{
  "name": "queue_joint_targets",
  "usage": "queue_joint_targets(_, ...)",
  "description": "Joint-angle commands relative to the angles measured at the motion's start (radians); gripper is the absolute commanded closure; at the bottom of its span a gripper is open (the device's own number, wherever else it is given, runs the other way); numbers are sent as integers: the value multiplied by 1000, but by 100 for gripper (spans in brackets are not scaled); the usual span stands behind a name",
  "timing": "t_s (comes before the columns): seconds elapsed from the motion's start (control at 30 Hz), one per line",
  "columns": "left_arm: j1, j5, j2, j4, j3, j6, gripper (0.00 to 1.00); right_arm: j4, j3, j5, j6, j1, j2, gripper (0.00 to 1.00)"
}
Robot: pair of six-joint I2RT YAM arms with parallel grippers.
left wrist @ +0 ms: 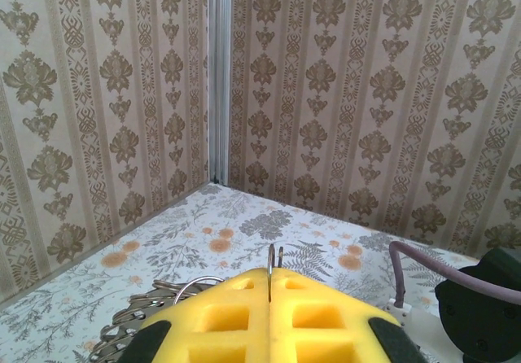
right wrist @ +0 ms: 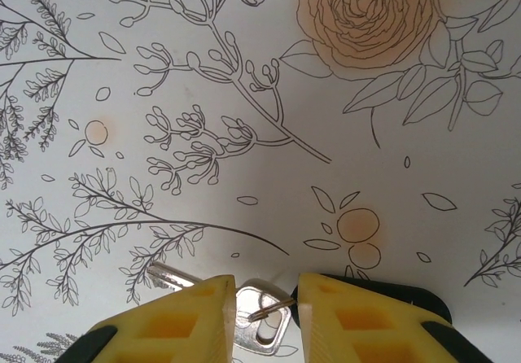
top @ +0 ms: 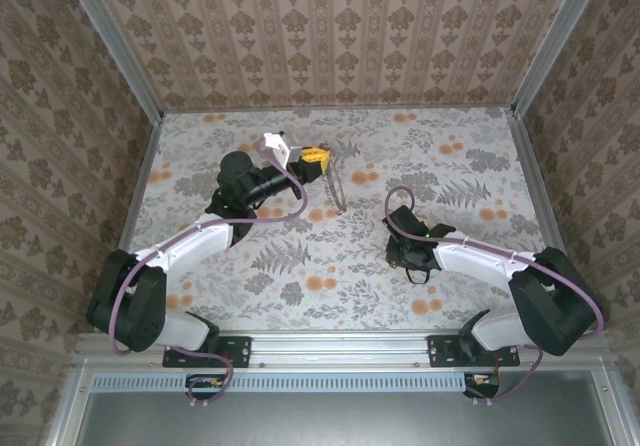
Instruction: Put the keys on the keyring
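My left gripper is raised over the far middle of the table and is shut on the keyring, a thin loop that hangs toward the table. In the left wrist view the keyring's edge sticks up from between the closed yellow pads of my left gripper. My right gripper points down at the table. In its wrist view its jaws stand apart over a silver key lying flat, blade to the left. A thin wire end pokes into the key's slot, and a black piece lies behind the right finger.
Several thin metal loops bunch beside my left finger. Patterned walls close the table on the left, far and right sides. The floral table surface lies bare beyond the key.
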Motion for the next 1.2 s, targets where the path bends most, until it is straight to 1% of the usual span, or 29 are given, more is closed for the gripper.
queue_joint_targets(0.0,-3,7,-1,73,-6,-24,100,10,25,-13,8,5,9,72)
queue_joint_targets(0.03,-3,6,-2,73,-5,-24,100,11,24,-14,9,5,37,72)
queue_joint_targets(0.3,-3,7,-2,75,-6,-26,100,16,19,-19,8,5,42,74)
queue_joint_targets(0.47,-3,6,-3,75,-6,-26,100,14,14,-20,9,5,34,79)
queue_joint_targets(0.63,-3,6,-5,73,-6,-27,100,-2,19,-16,0,5,23,91)
queue_joint_targets(0.77,-3,7,-6,70,-4,-29,100,-28,36,-10,-19,4,-22,99)
queue_joint_targets(1.07,-3,9,-11,58,5,-25,100,-35,76,-9,-74,4,-61,100)
queue_joint_targets(1.17,-3,8,-11,52,6,-24,100,-4,79,-36,-92,-3,-61,100)
